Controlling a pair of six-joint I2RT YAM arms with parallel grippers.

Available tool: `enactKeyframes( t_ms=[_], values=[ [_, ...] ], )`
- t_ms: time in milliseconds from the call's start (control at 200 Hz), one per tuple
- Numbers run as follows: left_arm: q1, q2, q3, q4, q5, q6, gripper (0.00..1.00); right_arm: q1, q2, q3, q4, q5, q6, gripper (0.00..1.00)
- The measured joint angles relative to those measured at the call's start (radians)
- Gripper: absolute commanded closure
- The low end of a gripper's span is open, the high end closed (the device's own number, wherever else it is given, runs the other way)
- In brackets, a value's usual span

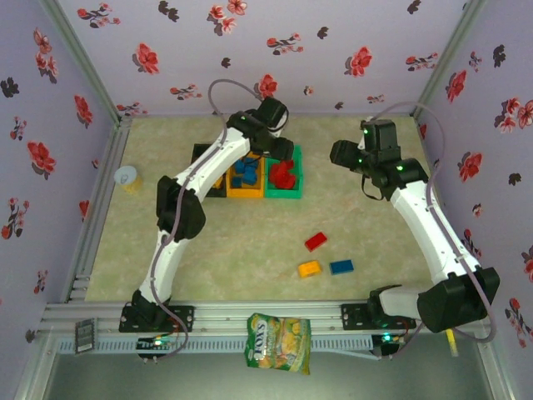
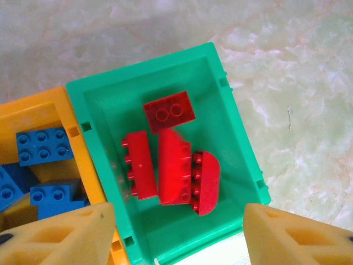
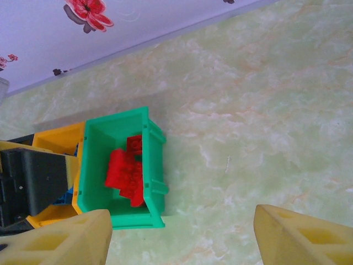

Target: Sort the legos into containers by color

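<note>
Three loose bricks are counted on the counter (image 1: 250, 250), well apart from the bins: red brick (image 1: 316, 242), yellow-orange brick (image 1: 309, 268), blue brick (image 1: 341, 267)

Red bricks (image 2: 171, 165), seemingly four, are lodged in the green bin (image 2: 242, 138); blue bricks (image 2: 44, 146) are seen in the orange bin (image 2: 33, 110); the black bin (image 1: 200, 152) is largely hidden by the left arm

Left claw (image 2: 176, 221): spread wide, nothing held, hung over the green bin

Right claw (image 3: 182, 221): spread wide, nothing held, above bare counter beside the green bin

Handling, as judged: bricks light, stiff, smooth-sided, not fragile; best pinched across the two long flat sides, low and centred, since a corner grip would likely let one twist out
</note>
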Motion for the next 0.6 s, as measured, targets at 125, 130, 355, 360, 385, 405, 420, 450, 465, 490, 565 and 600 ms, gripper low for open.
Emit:
enactKeyframes(
  t_ms=[125, 130, 355, 360, 385, 405, 420, 450, 465, 490, 565, 600],
  values=[
    [0.002, -0.015, -0.034, 0.005, 0.000, 0.005, 0.36, 0.000, 0.000, -0.005, -0.006, 0.000, 0.000, 0.31],
    [0.002, -0.016, -0.035, 0.005, 0.000, 0.005, 0.36, 0.000, 0.000, -0.005, -0.007, 0.000, 0.000, 0.31],
    [0.006, -0.160, -0.195, 0.025, -0.002, 0.016, 0.36, 0.000, 0.000, -0.044, -0.022, -0.014, 0.003, 0.31],
    [0.006, -0.166, -0.200, 0.026, -0.002, 0.016, 0.36, 0.000, 0.000, -0.046, -0.022, -0.015, 0.003, 0.31],
    [0.007, -0.183, -0.213, 0.027, -0.002, 0.017, 0.36, 0.000, 0.000, -0.058, -0.023, -0.019, 0.005, 0.31],
    [0.008, -0.201, -0.228, 0.031, -0.003, 0.019, 0.36, 0.001, 0.000, -0.071, -0.023, -0.022, 0.011, 0.32],
    [0.010, -0.213, -0.237, 0.033, -0.004, 0.020, 0.36, 0.002, 0.000, -0.081, -0.023, -0.023, 0.013, 0.32],
    [0.011, -0.236, -0.256, 0.039, -0.005, 0.023, 0.36, 0.005, -0.002, -0.101, -0.024, -0.026, 0.021, 0.32],
    [0.012, -0.249, -0.267, 0.043, -0.005, 0.024, 0.36, 0.008, -0.002, -0.115, -0.024, -0.029, 0.027, 0.32],
    [0.014, -0.267, -0.281, 0.047, -0.005, 0.027, 0.36, 0.013, -0.004, -0.136, -0.024, -0.030, 0.035, 0.32],
    [0.017, -0.314, -0.323, 0.064, -0.005, 0.034, 0.36, 0.037, -0.008, -0.202, -0.027, -0.033, 0.062, 0.32],
    [0.018, -0.332, -0.343, 0.071, -0.005, 0.035, 0.36, 0.057, -0.008, -0.233, -0.029, -0.033, 0.077, 0.32]
  ],
)
